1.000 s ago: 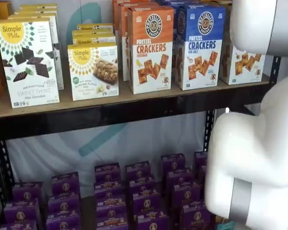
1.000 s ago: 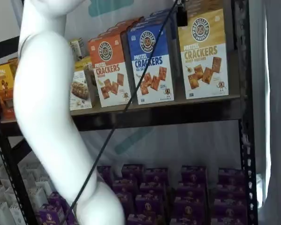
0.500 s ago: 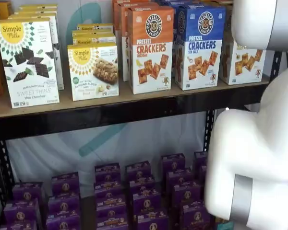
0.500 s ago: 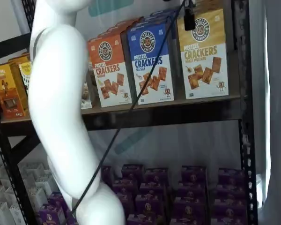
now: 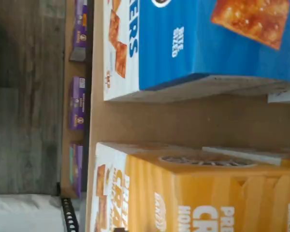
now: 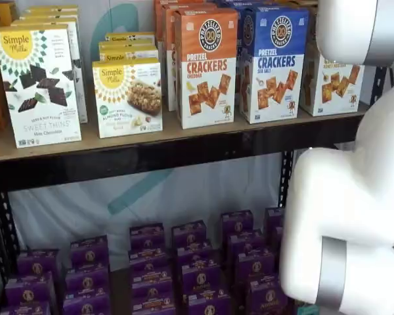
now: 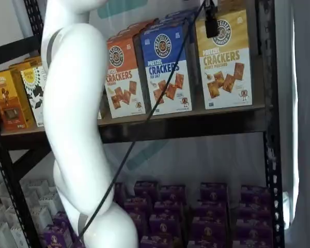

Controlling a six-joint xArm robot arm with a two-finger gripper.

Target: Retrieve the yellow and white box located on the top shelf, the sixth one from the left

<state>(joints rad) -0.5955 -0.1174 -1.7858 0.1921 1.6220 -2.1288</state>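
Observation:
The yellow and white pretzel crackers box [image 7: 225, 59] stands upright at the right end of the top shelf, next to a blue and white box [image 7: 165, 70]. In a shelf view the yellow box [image 6: 333, 80] is partly hidden by my white arm [image 6: 354, 216]. In the wrist view the yellow box [image 5: 208, 193] fills the near part of the picture, with the blue box [image 5: 198, 43] beside it and bare shelf board between them. My gripper [image 7: 212, 23] shows only as a black finger with a cable, hanging in front of the yellow box's upper left corner; no gap shows.
An orange pretzel crackers box [image 6: 207, 69] and Simple Mills boxes [image 6: 127, 97] stand further left on the top shelf [image 6: 151, 141]. Several purple boxes [image 6: 184, 262] fill the shelf below. A black shelf post [image 7: 266, 103] rises just right of the yellow box.
The black finger and cable have drifted right and slightly down, onto the yellow box's corner. My white arm has swung right across the shelves, uncovering boxes at the left.

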